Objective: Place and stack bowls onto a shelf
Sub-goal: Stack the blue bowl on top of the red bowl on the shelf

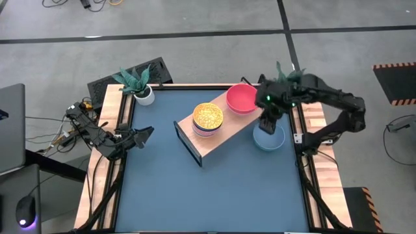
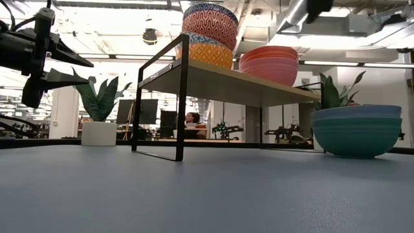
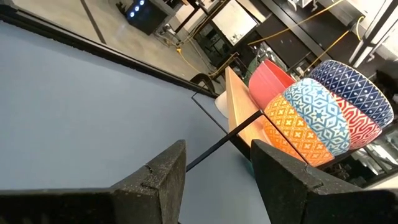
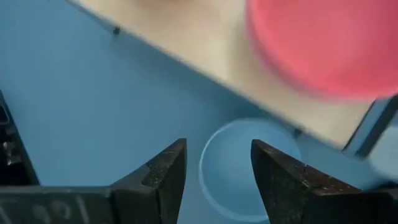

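My right claw: above the surface's right side, poised over the blue bowl; fingers parted, nothing held, as my right wrist view shows, with the bowl's rim below the gap.

Blue bowl: on the surface near the right edge, just beside the shelf; in the low view it looks like two nested bowls, blue over teal, though I cannot be certain.

Shelf: set diagonally at mid-surface. Pink bowls at its far end; a stack of patterned bowls toward its near end.

My left claw: near the left edge, fingers apart, empty, waiting.

Step in hand, as I judge it: reaching for the blue bowl. Next: descend, close over one rim wall, lift clear of the shelf board, then set it down on the shelf.
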You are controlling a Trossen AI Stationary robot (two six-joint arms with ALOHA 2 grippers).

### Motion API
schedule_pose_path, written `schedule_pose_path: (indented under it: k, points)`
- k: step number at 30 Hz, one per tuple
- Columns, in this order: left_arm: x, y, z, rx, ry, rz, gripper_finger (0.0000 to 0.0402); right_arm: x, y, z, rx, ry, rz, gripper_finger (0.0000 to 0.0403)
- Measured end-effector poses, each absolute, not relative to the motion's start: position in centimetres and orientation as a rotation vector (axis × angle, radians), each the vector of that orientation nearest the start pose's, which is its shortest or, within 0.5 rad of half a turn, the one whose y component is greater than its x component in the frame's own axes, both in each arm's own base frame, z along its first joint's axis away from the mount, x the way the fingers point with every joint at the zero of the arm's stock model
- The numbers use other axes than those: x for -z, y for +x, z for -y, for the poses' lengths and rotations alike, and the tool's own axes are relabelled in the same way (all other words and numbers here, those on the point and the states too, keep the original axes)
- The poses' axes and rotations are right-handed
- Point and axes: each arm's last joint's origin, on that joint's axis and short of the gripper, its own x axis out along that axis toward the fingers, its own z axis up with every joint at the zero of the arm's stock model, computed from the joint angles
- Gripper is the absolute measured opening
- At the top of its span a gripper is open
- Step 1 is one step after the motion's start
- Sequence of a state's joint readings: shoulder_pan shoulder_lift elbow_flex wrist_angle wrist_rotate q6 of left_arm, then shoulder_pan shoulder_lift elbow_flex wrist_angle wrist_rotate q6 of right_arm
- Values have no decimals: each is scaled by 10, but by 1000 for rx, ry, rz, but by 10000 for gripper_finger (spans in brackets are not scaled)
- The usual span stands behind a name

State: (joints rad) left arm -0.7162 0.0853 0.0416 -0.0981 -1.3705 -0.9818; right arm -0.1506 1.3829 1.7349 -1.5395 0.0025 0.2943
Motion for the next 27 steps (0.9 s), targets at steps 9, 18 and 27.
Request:
schedule_pose_path:
  k: [9, 18, 27]
  points:
    - [-165, 77, 29, -631, -816, 251, 165, -314, 207, 7, 329, 393, -1339, 207]
    - [-165, 77, 29, -629, -828, 254, 165, -240, 206, 2, 320, 412, -1389, 207]
    - [-165, 77, 29, -626, -835, 255, 165, -209, 200, 8, 357, 422, -1410, 200]
